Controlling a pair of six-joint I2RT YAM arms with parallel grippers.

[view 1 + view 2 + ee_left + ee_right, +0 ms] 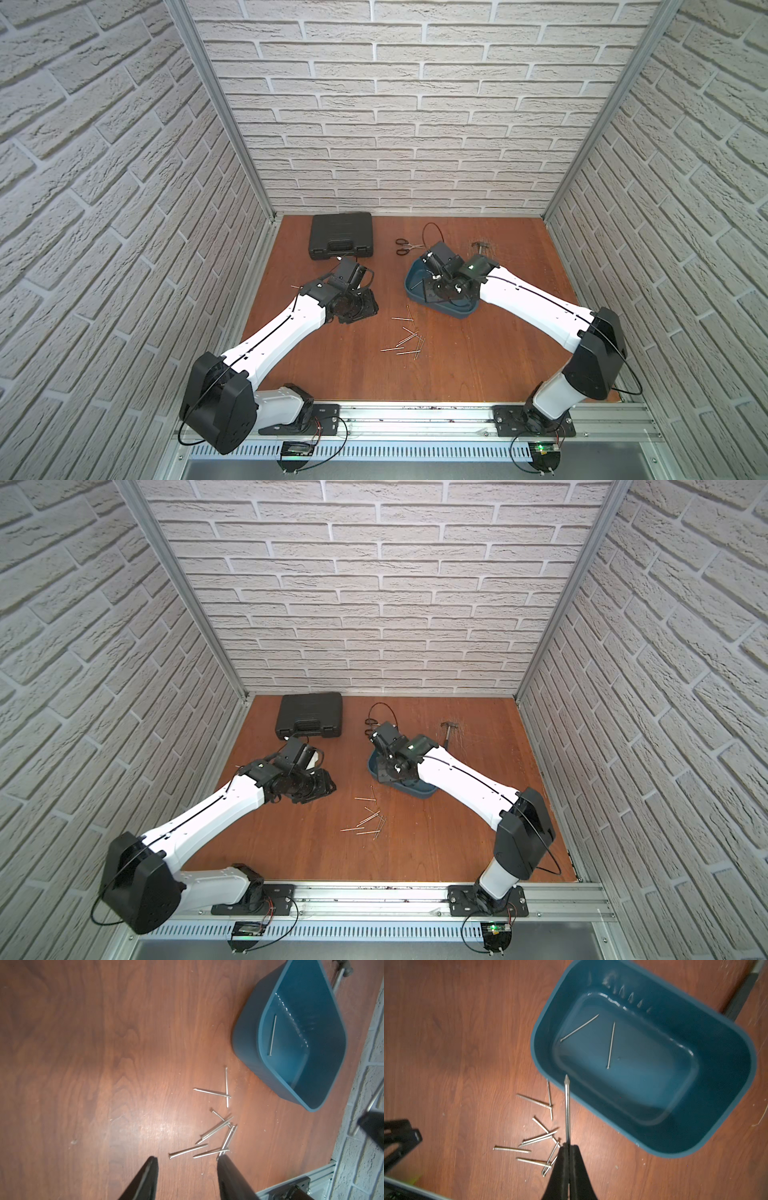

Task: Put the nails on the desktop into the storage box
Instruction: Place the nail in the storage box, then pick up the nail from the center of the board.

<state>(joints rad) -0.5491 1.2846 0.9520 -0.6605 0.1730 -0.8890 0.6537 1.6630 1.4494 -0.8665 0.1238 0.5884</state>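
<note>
Nails [537, 1140] are lying loose on the desktop [446, 1043] just beside the storage box [724, 1059], two already sitting inside. Your right gripper [568, 1146] is pinching one nail [567, 1105] tight, tip showing just past the near rim. You're wanting it fully over the box's floor before letting go. Left gripper [188, 1159] is hanging half open, empty, near the loose ones; plenty of open board all around.
</note>
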